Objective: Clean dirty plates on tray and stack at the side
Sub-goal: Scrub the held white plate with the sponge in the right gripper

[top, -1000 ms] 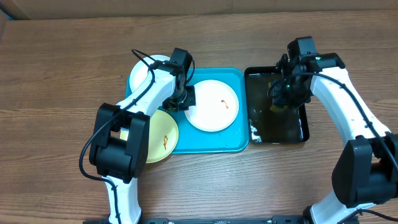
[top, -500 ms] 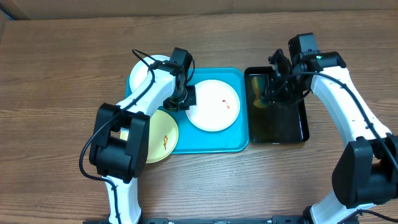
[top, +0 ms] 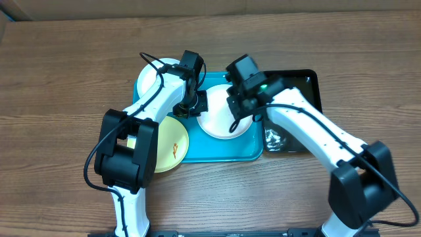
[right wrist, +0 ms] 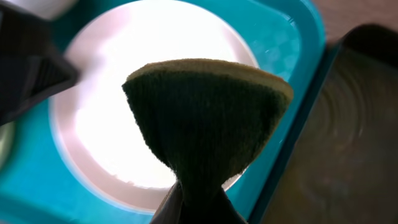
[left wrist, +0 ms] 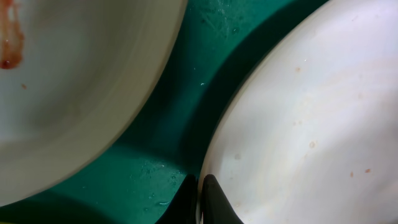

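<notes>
The turquoise tray (top: 220, 157) holds a white plate (top: 216, 126) in its middle. My left gripper (top: 195, 103) is shut on that plate's left rim; the left wrist view shows the fingers (left wrist: 200, 200) pinching the rim of the plate (left wrist: 298, 124). My right gripper (top: 240, 100) hovers over the same plate, shut on a dark green-yellow sponge (right wrist: 208, 118) above the plate (right wrist: 118, 118). A second white plate (top: 152, 76) lies at the tray's back left. The yellow-green plate (top: 169, 146) with an orange smear overhangs the tray's front left. The second white plate, with a red smear (left wrist: 62, 93), lies beside the left fingers.
A glossy black tray (top: 308, 82) stands right of the turquoise tray, with wet foam (top: 273, 138) at its front left; it also shows in the right wrist view (right wrist: 354, 137). Both arms cross over the tray area. Wood tabletop lies all around.
My right arm has swung left from over the black tray to above the middle white plate, carrying the sponge. My left gripper has stayed on the plate's rim.
</notes>
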`<action>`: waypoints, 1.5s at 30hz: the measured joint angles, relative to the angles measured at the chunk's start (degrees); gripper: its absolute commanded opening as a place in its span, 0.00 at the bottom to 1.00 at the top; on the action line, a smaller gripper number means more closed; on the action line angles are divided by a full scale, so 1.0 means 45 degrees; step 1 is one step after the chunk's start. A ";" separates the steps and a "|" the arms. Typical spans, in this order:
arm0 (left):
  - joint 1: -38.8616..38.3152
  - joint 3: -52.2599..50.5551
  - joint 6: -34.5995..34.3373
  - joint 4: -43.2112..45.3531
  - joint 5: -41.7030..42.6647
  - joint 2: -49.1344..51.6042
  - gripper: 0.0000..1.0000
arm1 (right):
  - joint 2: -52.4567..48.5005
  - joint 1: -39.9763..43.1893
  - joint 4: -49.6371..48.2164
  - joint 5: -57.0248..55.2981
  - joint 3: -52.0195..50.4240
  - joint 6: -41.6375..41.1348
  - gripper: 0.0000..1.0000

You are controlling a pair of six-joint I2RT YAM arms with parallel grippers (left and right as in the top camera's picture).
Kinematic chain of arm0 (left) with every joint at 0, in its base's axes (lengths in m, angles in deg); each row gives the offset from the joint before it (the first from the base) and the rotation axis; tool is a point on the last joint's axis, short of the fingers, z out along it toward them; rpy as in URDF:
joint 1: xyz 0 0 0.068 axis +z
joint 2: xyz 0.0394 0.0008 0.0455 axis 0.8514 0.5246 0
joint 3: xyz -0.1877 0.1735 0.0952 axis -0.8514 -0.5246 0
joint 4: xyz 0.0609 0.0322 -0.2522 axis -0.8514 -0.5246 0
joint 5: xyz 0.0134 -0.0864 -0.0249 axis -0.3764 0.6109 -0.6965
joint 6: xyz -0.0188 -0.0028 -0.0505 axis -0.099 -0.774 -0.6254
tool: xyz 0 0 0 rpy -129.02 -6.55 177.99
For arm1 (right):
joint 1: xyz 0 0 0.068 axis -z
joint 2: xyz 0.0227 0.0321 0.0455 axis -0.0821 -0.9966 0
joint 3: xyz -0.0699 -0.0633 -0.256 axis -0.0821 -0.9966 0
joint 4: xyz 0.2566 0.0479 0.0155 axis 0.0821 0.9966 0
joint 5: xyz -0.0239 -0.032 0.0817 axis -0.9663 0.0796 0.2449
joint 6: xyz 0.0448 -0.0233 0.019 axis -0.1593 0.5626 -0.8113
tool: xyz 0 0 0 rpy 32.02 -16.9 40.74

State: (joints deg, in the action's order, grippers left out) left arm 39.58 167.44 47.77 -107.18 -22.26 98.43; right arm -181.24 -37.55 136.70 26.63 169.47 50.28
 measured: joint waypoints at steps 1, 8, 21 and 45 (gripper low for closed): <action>0.0000 0.0000 0.0000 -0.0015 0.0005 0.0000 0.04 | -0.0136 -0.0073 -0.0078 -0.0311 0.0000 0.0000 0.04; 0.0000 0.0000 0.0000 -0.0058 0.0044 0.0000 0.04 | -0.1326 -0.0034 -0.0403 -0.1321 0.0000 -0.0097 0.16; 0.0000 0.0000 0.0000 -0.0107 0.0044 0.0000 0.07 | -0.2739 -0.0034 -0.0758 -0.1059 0.0000 0.0010 0.08; 0.0000 0.0000 0.0000 -0.0131 0.0044 0.0000 0.06 | -0.1763 0.0126 -0.0792 -0.1302 0.0024 0.0209 0.04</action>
State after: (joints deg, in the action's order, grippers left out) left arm 39.58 167.44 47.77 -107.77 -22.07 98.43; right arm -189.17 -36.98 133.14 20.78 169.58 51.21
